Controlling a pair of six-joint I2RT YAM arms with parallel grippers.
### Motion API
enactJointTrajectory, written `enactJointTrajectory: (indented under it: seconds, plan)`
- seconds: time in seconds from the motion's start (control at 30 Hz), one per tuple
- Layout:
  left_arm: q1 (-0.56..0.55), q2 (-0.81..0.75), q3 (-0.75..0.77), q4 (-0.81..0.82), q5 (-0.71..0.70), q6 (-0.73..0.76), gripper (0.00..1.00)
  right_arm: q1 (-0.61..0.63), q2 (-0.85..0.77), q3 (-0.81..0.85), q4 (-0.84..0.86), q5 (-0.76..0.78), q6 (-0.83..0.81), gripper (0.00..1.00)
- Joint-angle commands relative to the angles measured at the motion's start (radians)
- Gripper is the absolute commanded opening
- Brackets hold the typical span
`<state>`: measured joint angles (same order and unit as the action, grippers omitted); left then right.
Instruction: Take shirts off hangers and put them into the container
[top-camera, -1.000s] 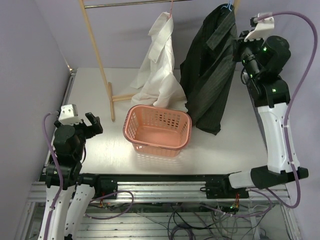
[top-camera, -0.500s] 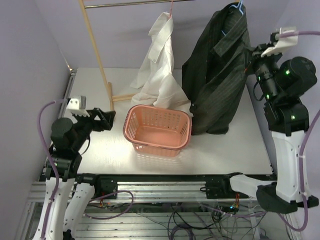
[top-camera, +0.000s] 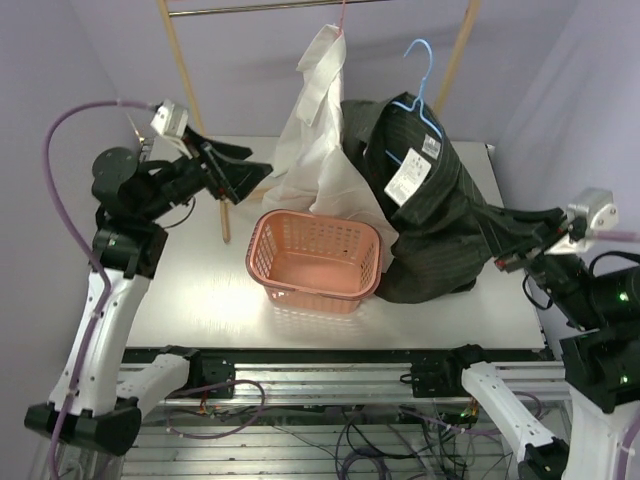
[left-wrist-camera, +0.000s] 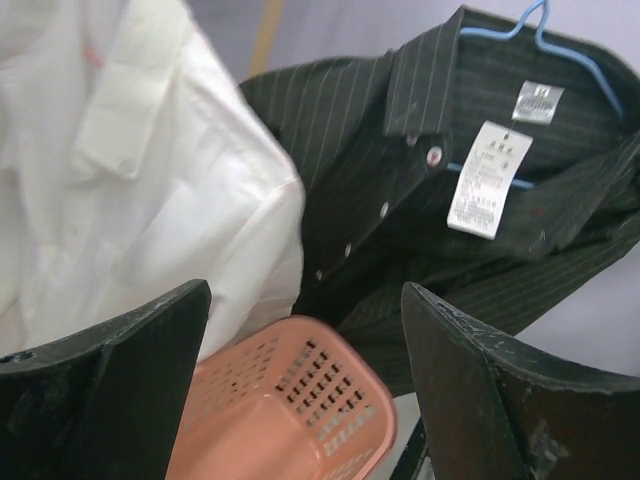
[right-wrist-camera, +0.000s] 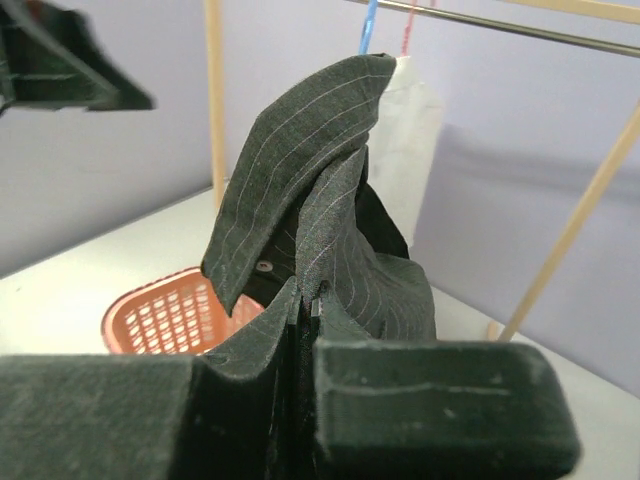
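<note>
My right gripper is shut on a fold of the dark pinstriped shirt, which hangs from it above the table to the right of the container. The light blue hanger is still inside its collar, and its hook is below the rail. In the right wrist view the cloth is pinched between my right gripper's jaws. The cream-white shirt hangs from the pink hanger. My left gripper is raised and open just left of it. In the left wrist view its jaws frame the container, with both shirts beyond.
The wooden rack has a slanted post on the left with a foot on the table, another post at the right and a metal rail across the top. A white care tag shows on the dark shirt.
My right arm dragged the dark shirt and the blue hanger down off the rail, towards the right front. My left arm rose from the near left table edge to beside the cream-white shirt.
</note>
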<state>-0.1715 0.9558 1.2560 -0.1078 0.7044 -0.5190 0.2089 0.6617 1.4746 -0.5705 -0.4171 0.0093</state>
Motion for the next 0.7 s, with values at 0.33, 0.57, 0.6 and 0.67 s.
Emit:
enactJointTrajectory:
  seconds: [0.33, 0.57, 0.6, 0.67]
  plan:
    - [-0.639, 0.432, 0.516, -0.286, -0.528, 0.394, 0.87, 0.013, -0.119, -0.013, -0.103, 0.038, 0.033, 0.0]
    - [-0.68, 0.453, 0.513, -0.22, -0.627, 0.599, 0.88, 0.2, -0.146, 0.016, -0.162, 0.089, 0.143, 0.0]
    - [-0.689, 0.455, 0.511, -0.218, -0.646, 0.637, 0.88, 0.234, -0.164, 0.014, -0.159, 0.098, 0.171, 0.0]
    - [-0.711, 0.459, 0.506, -0.215, -0.682, 0.71, 0.87, 0.277, -0.191, 0.012, -0.158, 0.121, 0.202, 0.0]
